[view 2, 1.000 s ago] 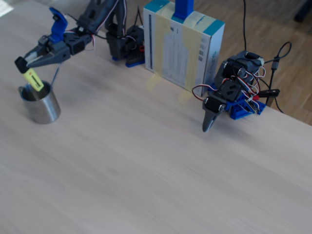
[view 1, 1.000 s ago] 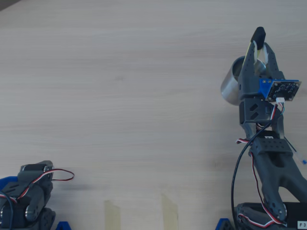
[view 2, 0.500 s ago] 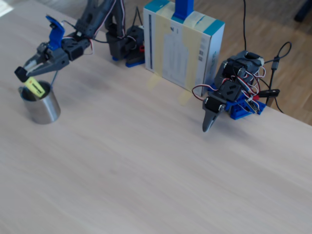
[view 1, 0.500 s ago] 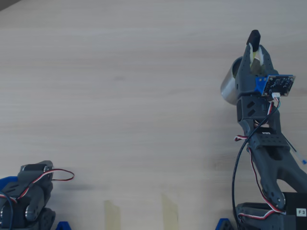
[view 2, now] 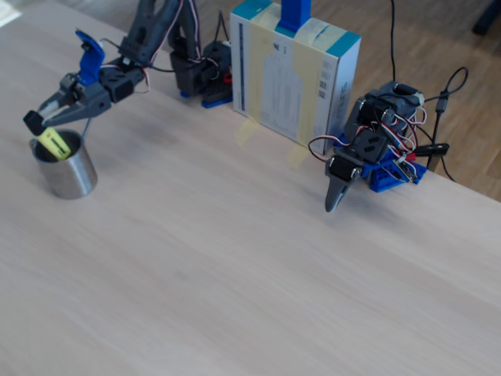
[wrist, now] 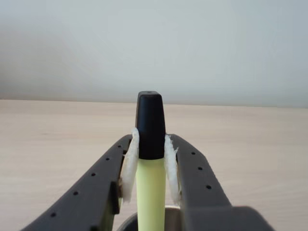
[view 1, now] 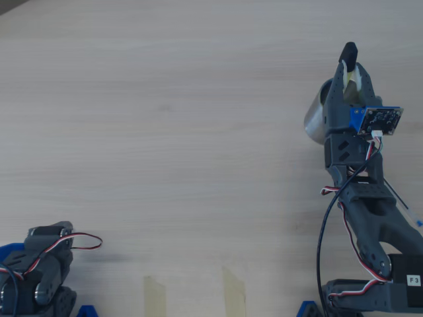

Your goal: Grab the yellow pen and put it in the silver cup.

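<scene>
Lowered since a second ago: yellow pen [view 2: 53, 142] now dips into the silver cup [view 2: 67, 168].
Gripper [wrist: 150, 163] pinches pen just below its black cap, directly above cup.

Bright, even light; soft shadows, slight blur.

Black-capped yellow pen [view 2: 50, 138] tilts, lower end inside upright silver cup [view 2: 69, 172].

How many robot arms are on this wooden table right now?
2: the dark grey arm holding the yellow highlighter over the steel mug, and a folded one beside the box.
</scene>
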`<action>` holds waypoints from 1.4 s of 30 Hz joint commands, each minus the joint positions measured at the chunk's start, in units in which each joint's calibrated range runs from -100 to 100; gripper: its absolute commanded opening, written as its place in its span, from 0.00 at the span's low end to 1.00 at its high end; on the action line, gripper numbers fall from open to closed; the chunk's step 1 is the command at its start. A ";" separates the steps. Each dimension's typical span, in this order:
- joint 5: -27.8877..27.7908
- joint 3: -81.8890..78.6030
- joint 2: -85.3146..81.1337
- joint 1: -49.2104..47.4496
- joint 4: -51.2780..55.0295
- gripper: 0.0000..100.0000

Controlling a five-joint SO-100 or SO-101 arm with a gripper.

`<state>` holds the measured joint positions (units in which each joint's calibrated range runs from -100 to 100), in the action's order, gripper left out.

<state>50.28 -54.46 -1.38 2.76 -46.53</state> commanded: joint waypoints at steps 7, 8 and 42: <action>0.02 -1.36 0.79 0.56 -0.96 0.02; -0.03 -1.64 0.79 0.56 -0.96 0.02; -0.35 -10.25 0.88 3.61 3.59 0.02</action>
<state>50.28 -64.74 -0.29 6.27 -44.26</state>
